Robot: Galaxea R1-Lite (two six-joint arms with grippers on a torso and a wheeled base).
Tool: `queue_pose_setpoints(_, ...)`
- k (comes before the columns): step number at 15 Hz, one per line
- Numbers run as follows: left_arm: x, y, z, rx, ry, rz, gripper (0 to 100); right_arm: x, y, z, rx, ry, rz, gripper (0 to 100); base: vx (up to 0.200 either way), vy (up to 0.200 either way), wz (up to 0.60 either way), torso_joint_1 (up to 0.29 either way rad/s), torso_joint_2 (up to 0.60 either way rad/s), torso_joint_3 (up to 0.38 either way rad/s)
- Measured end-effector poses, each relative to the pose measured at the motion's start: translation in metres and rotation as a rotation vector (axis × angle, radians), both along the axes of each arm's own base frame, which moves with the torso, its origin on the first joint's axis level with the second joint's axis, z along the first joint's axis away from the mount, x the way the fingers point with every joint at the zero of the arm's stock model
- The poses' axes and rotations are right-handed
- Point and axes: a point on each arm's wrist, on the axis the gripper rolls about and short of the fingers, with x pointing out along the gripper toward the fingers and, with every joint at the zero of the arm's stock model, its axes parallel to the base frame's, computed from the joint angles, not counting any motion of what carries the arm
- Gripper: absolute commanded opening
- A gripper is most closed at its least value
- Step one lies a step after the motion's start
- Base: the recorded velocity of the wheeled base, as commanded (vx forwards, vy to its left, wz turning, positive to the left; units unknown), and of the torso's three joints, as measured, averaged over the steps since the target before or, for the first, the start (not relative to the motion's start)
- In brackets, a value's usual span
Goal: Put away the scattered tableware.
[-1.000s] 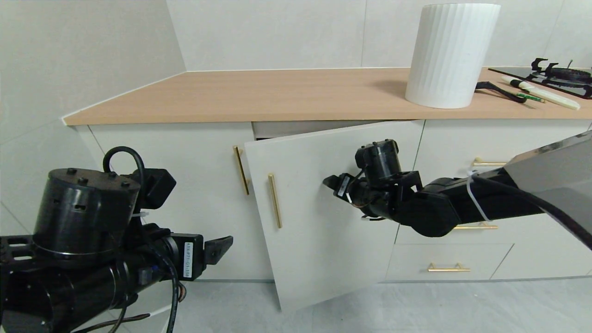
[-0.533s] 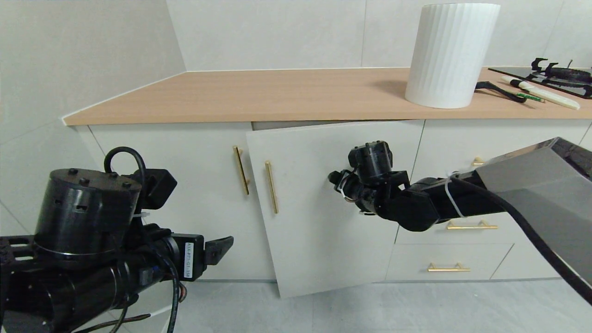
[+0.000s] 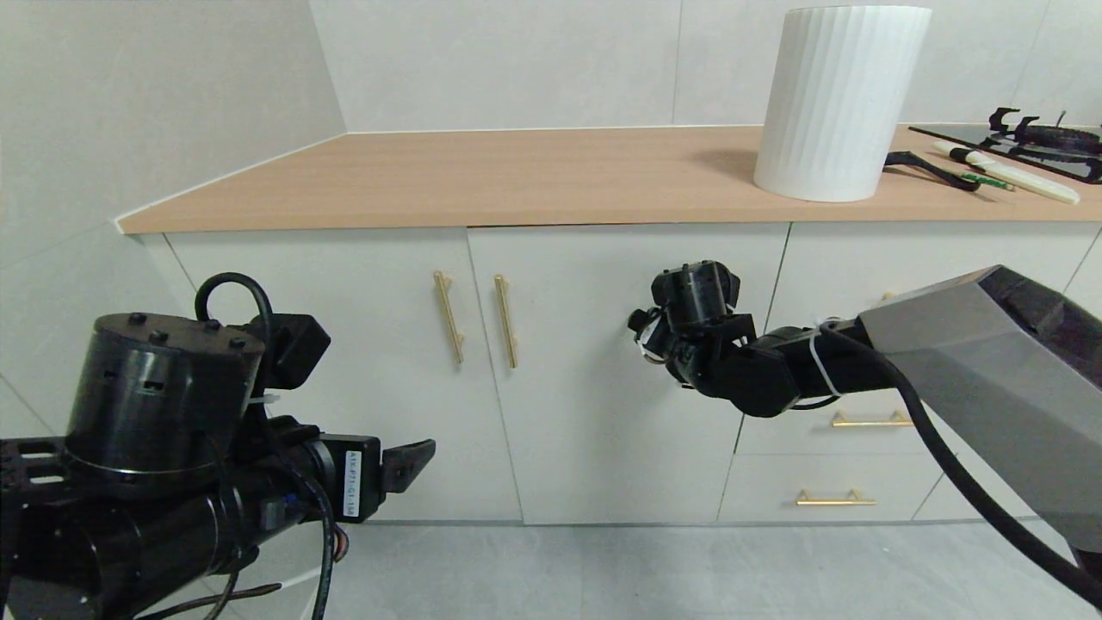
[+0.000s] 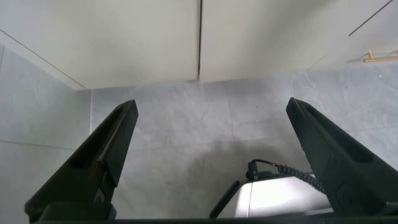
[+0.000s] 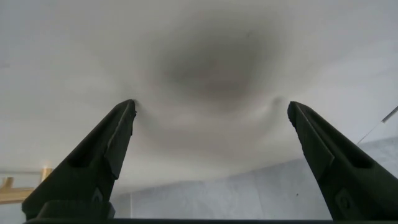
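The white cabinet door [image 3: 594, 370] with a gold handle [image 3: 505, 320] sits flush with the cabinet front. My right gripper [image 3: 639, 331] is at the door's face, right of the handle. In the right wrist view it [image 5: 208, 106] is open, both fingertips touching the door panel [image 5: 211, 56]. My left gripper [image 3: 413, 461] hangs low to the left, open and empty, over the grey floor [image 4: 186, 124]. Scattered utensils lie on the counter's far right: a black one [image 3: 934, 170] and a white-handled one [image 3: 1007, 172].
A tall white ribbed container [image 3: 839, 103] stands on the wooden counter [image 3: 482, 176]. A black stove grate [image 3: 1046, 138] is at the far right. Drawers with gold handles [image 3: 835, 498] sit right of the door, and another door with a gold handle [image 3: 448, 316] is on its left.
The cabinet door has swung from ajar to fully shut, with my right gripper following it inward against the panel. The left arm has stayed still.
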Motion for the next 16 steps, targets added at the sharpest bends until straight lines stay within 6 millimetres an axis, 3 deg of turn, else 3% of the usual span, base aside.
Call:
queue_pose_setpoints(7, 0.000, 0.000, 0.000, 0.000, 0.000, 0.000, 100, 0.005, -0.004, -0.002, -0.004, 0.001, -0.013, 100, 0.000, 0.000, 0.00, 0.000, 0.00, 0.000)
queue_pose_setpoints(10, 0.000, 0.000, 0.000, 0.000, 0.001, 0.000, 100, -0.004, -0.005, -0.004, -0.028, 0.047, 0.016, 100, 0.000, 0.000, 0.00, 0.000, 0.00, 0.000)
queue_pose_setpoints(13, 0.000, 0.000, 0.000, 0.001, 0.001, 0.000, 100, -0.034, -0.009, -0.007, -0.056, 0.144, 0.169, 100, 0.000, 0.000, 0.00, 0.000, 0.00, 0.000)
queue_pose_setpoints(16, -0.001, 0.001, 0.000, -0.001, -0.002, 0.000, 100, -0.081, -0.026, 0.004, -0.090, 0.208, 0.476, 100, 0.000, 0.000, 0.00, 0.000, 0.00, 0.000)
